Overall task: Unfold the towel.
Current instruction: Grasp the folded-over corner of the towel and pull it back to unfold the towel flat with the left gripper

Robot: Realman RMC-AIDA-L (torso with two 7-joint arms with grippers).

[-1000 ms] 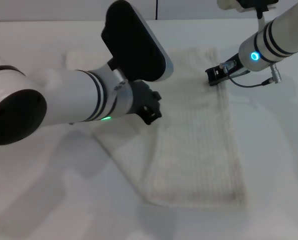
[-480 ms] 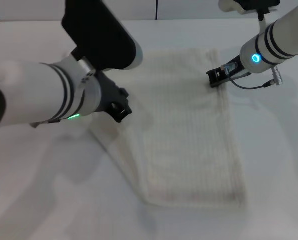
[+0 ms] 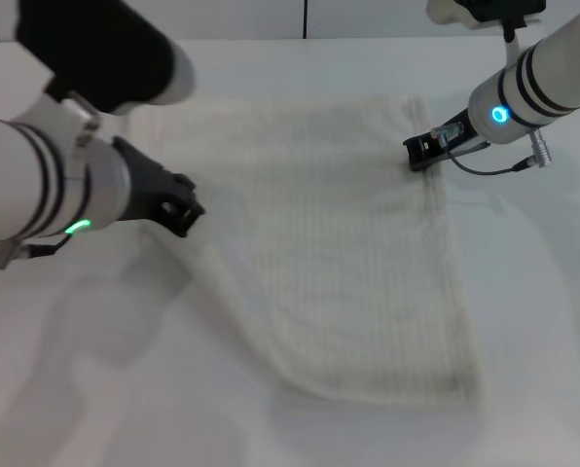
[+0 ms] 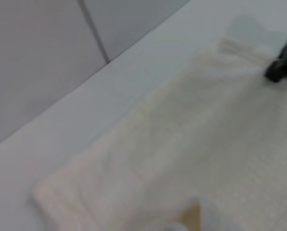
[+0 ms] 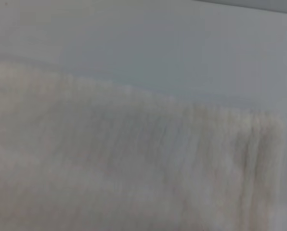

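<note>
Gripping the towel (left edge), left hand; right hand pins far corner.

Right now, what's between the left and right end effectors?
Only the cream-white ribbed towel, spread on the white table. The head view shows it spanning from the left end effector to the right end effector.

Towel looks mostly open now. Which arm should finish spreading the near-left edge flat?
Left, probably. The left gripper is at the towel's left edge, beside the still-sagging near-left corner. The right gripper is over at the far right corner, apparently pinning it, and best kept there as the anchor.
</note>
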